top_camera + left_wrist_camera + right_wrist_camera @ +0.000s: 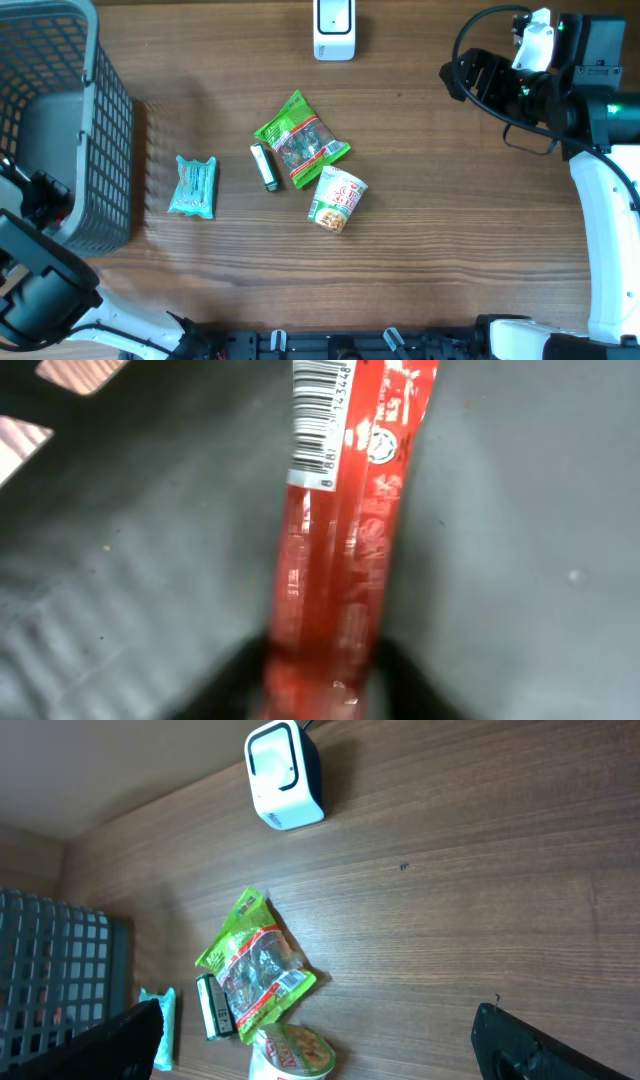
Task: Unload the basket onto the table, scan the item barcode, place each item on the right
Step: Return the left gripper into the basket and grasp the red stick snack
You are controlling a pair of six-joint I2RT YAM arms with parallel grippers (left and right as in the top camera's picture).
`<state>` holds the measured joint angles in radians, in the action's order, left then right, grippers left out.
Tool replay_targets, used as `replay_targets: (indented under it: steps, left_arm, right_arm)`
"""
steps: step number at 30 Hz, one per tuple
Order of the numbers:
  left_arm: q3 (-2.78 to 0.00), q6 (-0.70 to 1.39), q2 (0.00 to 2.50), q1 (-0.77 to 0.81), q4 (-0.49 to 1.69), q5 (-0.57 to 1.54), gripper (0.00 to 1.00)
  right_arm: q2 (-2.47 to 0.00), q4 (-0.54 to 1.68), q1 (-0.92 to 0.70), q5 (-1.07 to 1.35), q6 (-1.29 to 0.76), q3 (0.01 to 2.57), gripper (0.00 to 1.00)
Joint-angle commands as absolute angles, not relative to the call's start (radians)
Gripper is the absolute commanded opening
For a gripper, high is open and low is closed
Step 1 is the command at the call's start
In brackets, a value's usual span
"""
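1. Here, a grey mesh basket (pixel 110 120) fills the left edge of the table (pixel 450 250). The left arm (pixel 40 270) reaches into it, and its fingers are hidden from overhead.
2. The right gripper (pixel 315 1035) hangs far off at the right, fingers spread wide.
3. Inside the basket, the left gripper (pixel 325 685), a dark blur, is clamped on the near end of a red packet (pixel 340 560). The packet's long axis runs away from the fingers, leaning slightly right, and its far end is cut off.
4. Its barcode (pixel 318 410) sits towards the far end and faces the wrist camera. The lettering is unreadable.
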<state>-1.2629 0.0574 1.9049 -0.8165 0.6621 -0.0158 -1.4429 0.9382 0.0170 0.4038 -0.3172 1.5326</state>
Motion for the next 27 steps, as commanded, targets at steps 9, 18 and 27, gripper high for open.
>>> replay_targets:
  steps: [9,18,27]
  left_arm:
    - [-1.39,0.131,1.792,-0.818,0.699,0.188,0.04]
    - [-1.527,0.227,1.475,-0.768,0.694,0.237,0.04]
    - [-1.524,0.328,1.23,-0.476,0.87,0.392,0.04]
  right_arm:
    - [-1.45,0.936,0.02,0.416,-0.326,1.547,1.0]
    - [-1.45,0.936,0.02,0.416,-0.326,1.547,1.0]
    - [-1.45,0.936,0.02,0.416,-0.325,1.547,1.0]
